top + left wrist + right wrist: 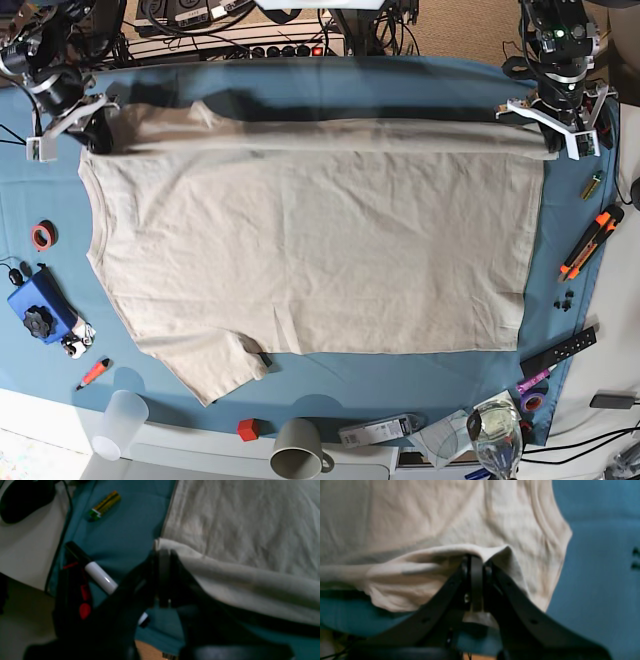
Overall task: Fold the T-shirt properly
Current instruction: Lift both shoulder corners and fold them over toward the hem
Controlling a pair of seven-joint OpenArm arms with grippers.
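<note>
The shirt edge is pinched tight by the left gripper and by the right gripper

Both end effectors clamped, raised apart.

A blue cloth covered the table. On it lay the beige T-shirt, spread wide, with a roll of red tape, an orange cutter, a battery and a marker along the sides.
</note>
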